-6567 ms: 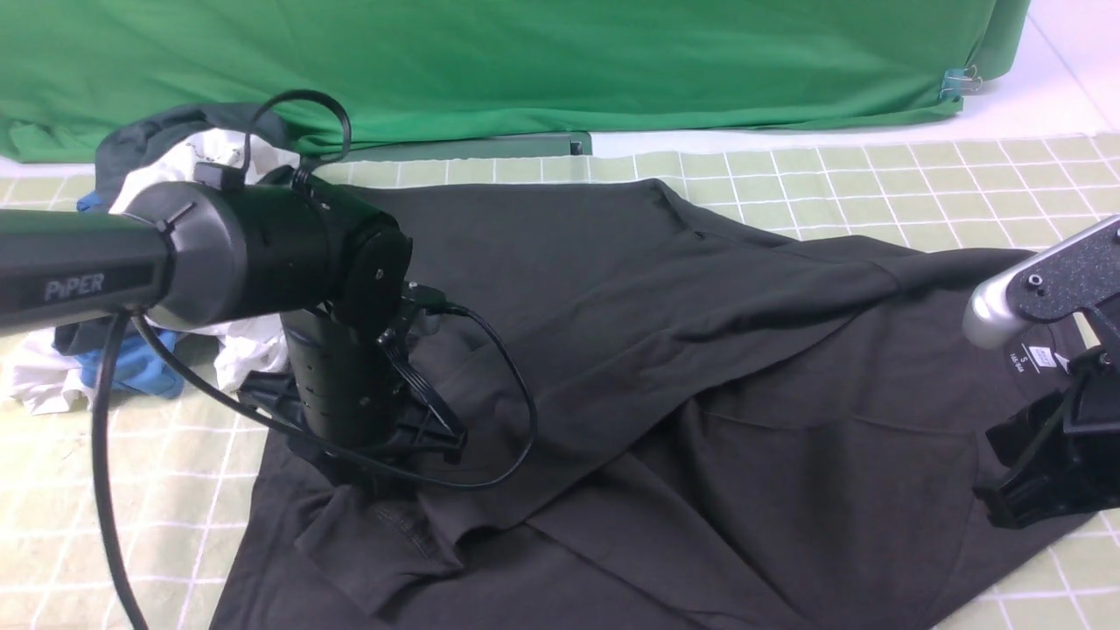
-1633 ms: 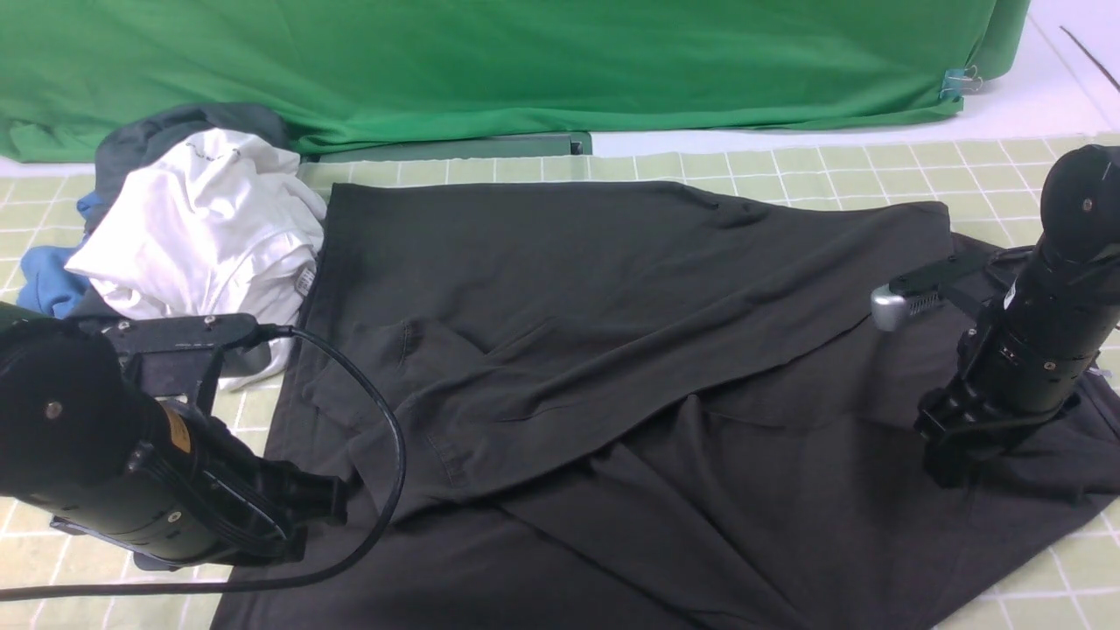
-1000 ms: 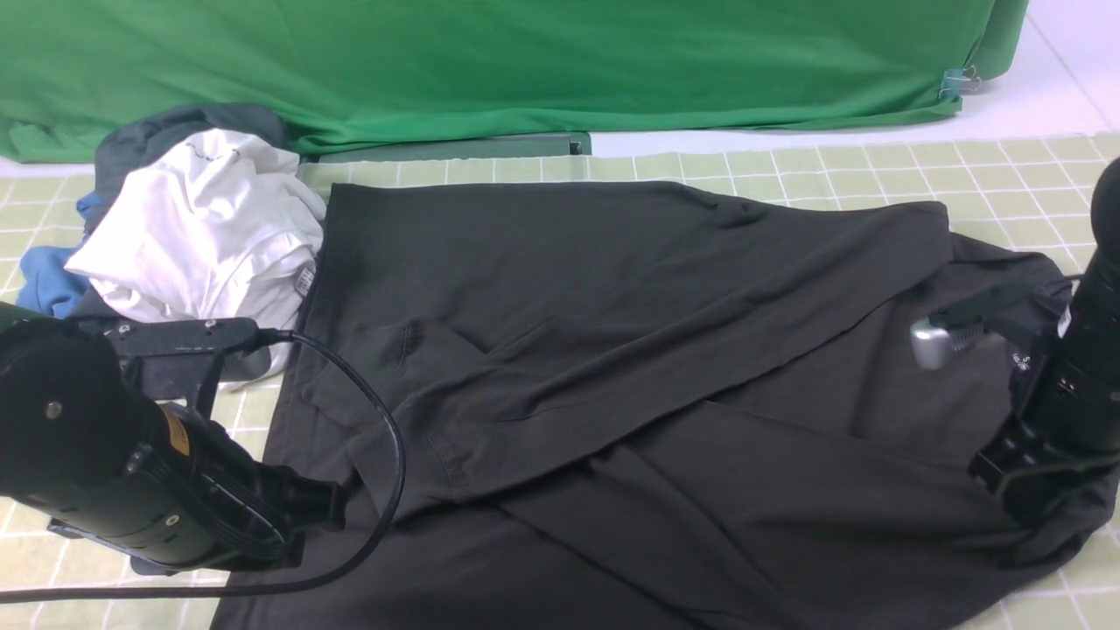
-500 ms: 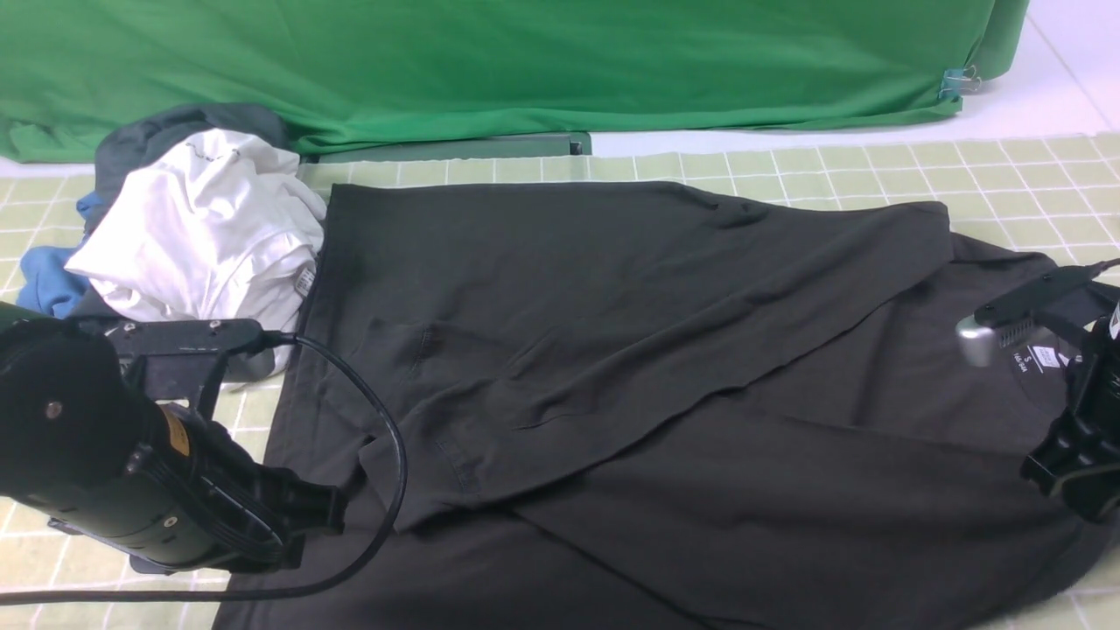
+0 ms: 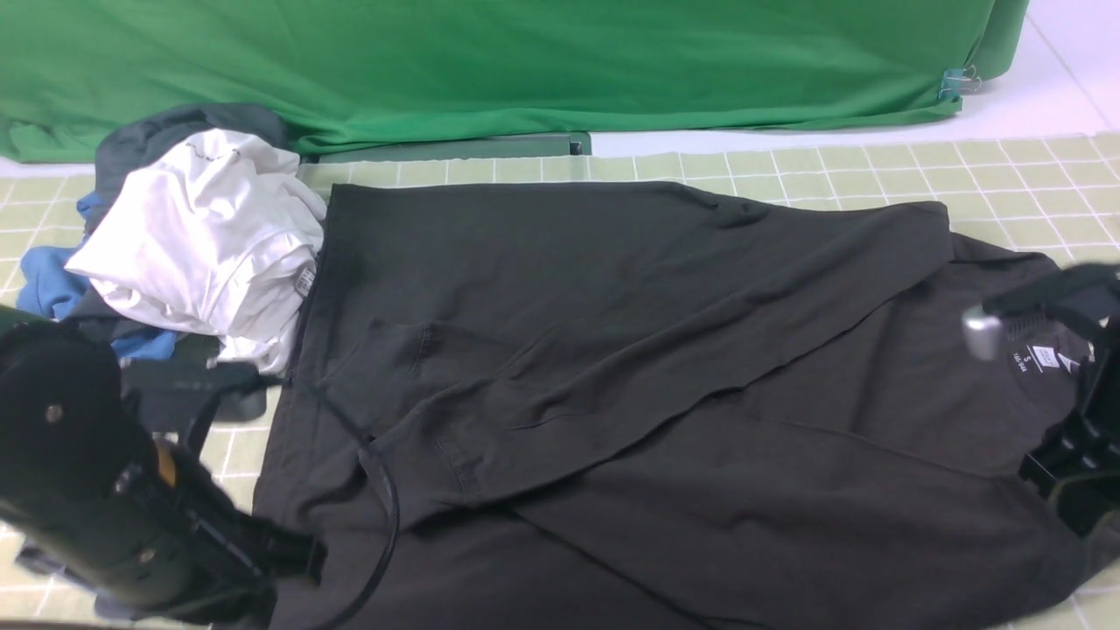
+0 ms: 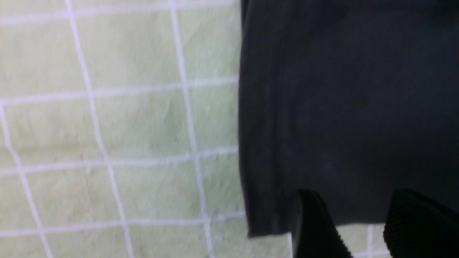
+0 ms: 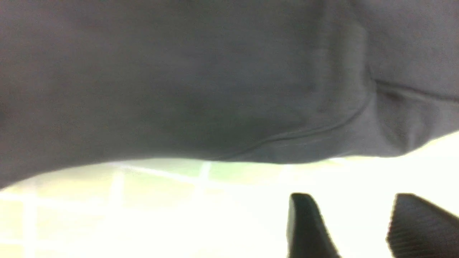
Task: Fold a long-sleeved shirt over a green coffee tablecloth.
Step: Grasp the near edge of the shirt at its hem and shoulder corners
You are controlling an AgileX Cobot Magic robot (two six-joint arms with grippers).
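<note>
Charcoal-black long-sleeved cotton shirt [image 5: 612,367] is seen spread flat and softly creased, one sleeve laid diagonally across its body, on the pale yellow-green tablecloth [image 5: 875,166] gridded with thin white lines. The ribbed black jaws of the left gripper [image 6: 355,204] and right gripper [image 7: 349,204] are held apart, empty.

shirt [image 5: 612,350] on tablecloth [image 5: 875,166], garments [image 5: 201,236] left

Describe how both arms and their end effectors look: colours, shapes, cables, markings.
Both arms are black. The left arm has a rounded housing with a small orange label and a black cable looping off it. The right arm carries a silver-tipped bracket. The left end effector and right end effector each have two dark tapered fingers, ribbed inside.
</note>
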